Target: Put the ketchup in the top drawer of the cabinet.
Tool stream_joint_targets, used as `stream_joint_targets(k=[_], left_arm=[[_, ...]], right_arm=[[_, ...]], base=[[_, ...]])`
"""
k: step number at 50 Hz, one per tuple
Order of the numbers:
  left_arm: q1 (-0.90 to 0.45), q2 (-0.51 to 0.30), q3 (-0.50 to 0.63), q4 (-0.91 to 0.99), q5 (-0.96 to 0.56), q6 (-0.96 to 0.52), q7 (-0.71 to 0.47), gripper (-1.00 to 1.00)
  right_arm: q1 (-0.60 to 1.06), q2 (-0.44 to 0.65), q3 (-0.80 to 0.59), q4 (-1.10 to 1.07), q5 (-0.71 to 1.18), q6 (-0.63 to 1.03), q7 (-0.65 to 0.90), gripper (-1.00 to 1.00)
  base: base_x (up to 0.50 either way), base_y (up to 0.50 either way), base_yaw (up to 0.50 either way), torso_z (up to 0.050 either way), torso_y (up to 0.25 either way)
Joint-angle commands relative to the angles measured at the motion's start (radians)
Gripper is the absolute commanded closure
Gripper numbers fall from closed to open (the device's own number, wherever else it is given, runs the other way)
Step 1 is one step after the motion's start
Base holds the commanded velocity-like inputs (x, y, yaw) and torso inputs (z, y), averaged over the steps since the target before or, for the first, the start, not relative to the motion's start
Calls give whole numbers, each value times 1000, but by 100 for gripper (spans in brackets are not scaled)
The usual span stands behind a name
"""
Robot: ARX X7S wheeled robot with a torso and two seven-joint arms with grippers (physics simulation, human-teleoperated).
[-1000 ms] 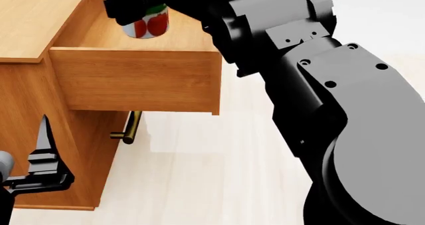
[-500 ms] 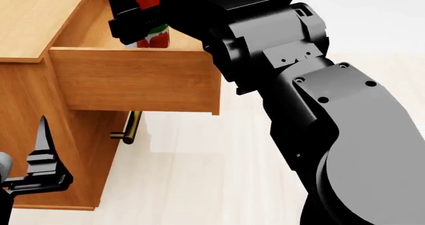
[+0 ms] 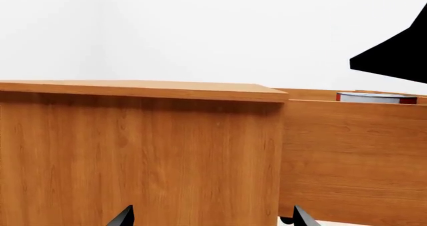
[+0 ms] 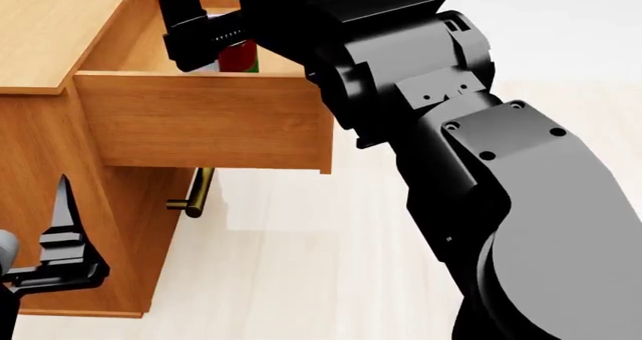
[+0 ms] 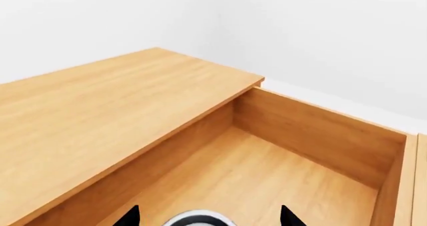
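Since a second ago you've lowered the one ketchup into the open top drawer of the cabinet; your right gripper looks spread beside it. The right wrist view shows the drawer floor and silver lid. Your left gripper hangs open by the cabinet side.

The top drawer stands pulled out of the cabinet. The right hand hangs over the drawer's inside near its front wall, its fingers spread either side of the ketchup. The left hand hovers low beside the cabinet's lower front, near the brass handle.
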Motion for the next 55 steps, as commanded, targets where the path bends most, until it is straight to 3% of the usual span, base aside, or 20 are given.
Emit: stream_joint_targets(k=[1, 12, 25, 39, 46, 55], left_arm=[[1, -3, 2, 1, -1, 1, -4, -100], [-2, -5, 4, 0, -4, 0, -6, -100], [-3, -11, 7, 15, -8, -8, -12, -100], [-2, -18, 10, 32, -12, -16, -18, -100], [-7, -21, 14, 39, -13, -22, -20, -100], [-1, -29, 16, 67, -16, -32, -27, -100]], right_arm=[[-2, 0, 5, -2, -4, -10, -1, -100], [27, 0, 4, 17, 39, -85, 23, -100], [88, 0, 3, 57, 175, -338, 106, -100], [133, 22, -43, 133, 205, -343, 122, -100], [146, 299, -49, -402, 154, -423, 385, -100], [138, 528, -50, -813, 97, -492, 607, -100]], base=[[0, 0, 0, 0, 0], [0, 0, 0, 0, 0], [0, 0, 0, 0, 0], [0, 0, 0, 0, 0], [0, 0, 0, 0, 0], [0, 0, 0, 0, 0]])
